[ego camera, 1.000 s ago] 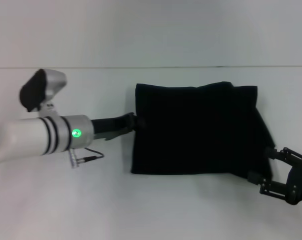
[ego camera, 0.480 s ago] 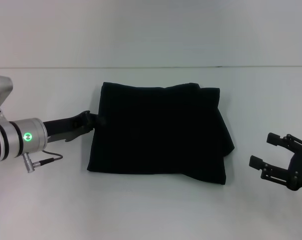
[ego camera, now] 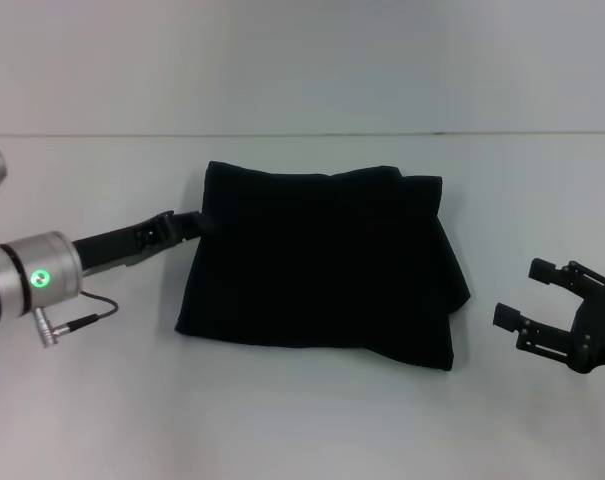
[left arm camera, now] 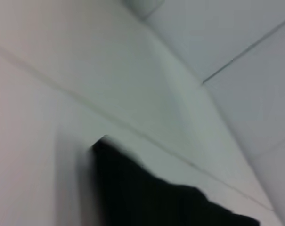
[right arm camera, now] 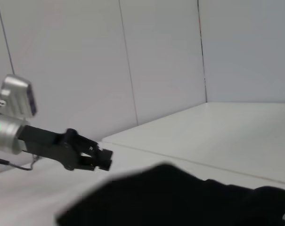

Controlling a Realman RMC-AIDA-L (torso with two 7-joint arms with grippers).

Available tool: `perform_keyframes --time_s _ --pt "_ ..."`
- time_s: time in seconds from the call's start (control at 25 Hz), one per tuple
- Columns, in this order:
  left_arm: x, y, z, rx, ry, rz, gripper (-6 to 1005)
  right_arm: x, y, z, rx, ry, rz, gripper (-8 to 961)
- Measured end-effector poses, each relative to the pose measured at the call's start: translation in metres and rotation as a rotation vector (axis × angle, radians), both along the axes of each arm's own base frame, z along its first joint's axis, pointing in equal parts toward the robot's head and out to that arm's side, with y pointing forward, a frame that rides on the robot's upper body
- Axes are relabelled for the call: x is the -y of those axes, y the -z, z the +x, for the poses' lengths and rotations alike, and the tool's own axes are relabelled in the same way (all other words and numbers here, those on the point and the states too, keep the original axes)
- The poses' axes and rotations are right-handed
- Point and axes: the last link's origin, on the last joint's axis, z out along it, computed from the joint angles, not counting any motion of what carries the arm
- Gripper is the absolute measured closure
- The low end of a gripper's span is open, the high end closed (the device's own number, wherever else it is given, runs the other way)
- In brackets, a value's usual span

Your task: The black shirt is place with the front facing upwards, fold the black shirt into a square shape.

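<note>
The black shirt (ego camera: 322, 265) lies folded into a rough rectangle in the middle of the white table, plain black side up, with no print or label showing. It also shows in the left wrist view (left arm camera: 147, 197) and the right wrist view (right arm camera: 180, 197). My left gripper (ego camera: 187, 222) is at the shirt's far left corner. In the right wrist view my left gripper (right arm camera: 102, 159) hangs just above that corner, apart from the cloth, with its fingers slightly parted. My right gripper (ego camera: 522, 292) is open and empty above the table to the right of the shirt, a short gap from its near right corner.
The white table (ego camera: 302, 420) runs to a pale wall at the back (ego camera: 302, 60). A thin cable (ego camera: 82, 322) hangs from my left wrist. Bare table lies in front of the shirt and on both sides.
The shirt slid left across the table with my left gripper, away from my open right gripper. Since then the shirt has lain still, and my left gripper has lifted slightly at its left corner.
</note>
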Motion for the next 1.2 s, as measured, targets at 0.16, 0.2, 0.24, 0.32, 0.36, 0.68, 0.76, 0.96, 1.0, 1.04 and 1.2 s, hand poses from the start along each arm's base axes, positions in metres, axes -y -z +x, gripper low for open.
perform_keyframes --time_s 0.16,0.2,0.24,0.32,0.36,0.68,0.76,0.96,1.0,1.04,1.2 --pt "0.009 -0.022 -0.002 0.001 0.089 0.065 744 -0.003 -0.003 -0.002 -0.020 -0.001 0.026 56" --pt "0.010 -0.025 -0.003 -0.002 0.104 0.078 740 -0.005 -0.004 -0.003 -0.025 -0.002 0.035 56" --pt "0.014 -0.037 -0.002 -0.015 0.173 0.124 736 -0.006 -0.005 -0.004 -0.031 -0.004 0.048 56" --pt "0.021 -0.046 0.002 -0.030 0.274 0.157 727 -0.009 -0.007 -0.007 -0.037 -0.014 0.068 56" --pt "0.030 -0.051 0.007 -0.048 0.388 0.179 687 -0.010 -0.008 -0.008 -0.036 -0.025 0.075 56" --pt "0.104 -0.041 0.012 -0.220 0.949 0.339 249 -0.007 0.006 -0.019 0.000 -0.150 0.099 56" --pt "0.117 -0.034 0.002 -0.244 0.925 0.351 173 -0.001 0.014 -0.018 0.011 -0.164 0.102 56" --pt "0.140 -0.010 -0.028 -0.299 0.776 0.310 59 0.016 0.037 -0.004 0.046 -0.117 0.095 55" --pt "0.143 -0.006 -0.032 -0.307 0.751 0.302 59 0.019 0.041 -0.001 0.052 -0.095 0.092 55" --pt "0.146 -0.002 -0.037 -0.315 0.723 0.288 59 0.022 0.045 0.002 0.059 -0.076 0.090 55" --pt "0.146 0.011 -0.042 -0.322 0.703 0.215 59 0.025 0.055 0.009 0.100 -0.041 0.084 56"
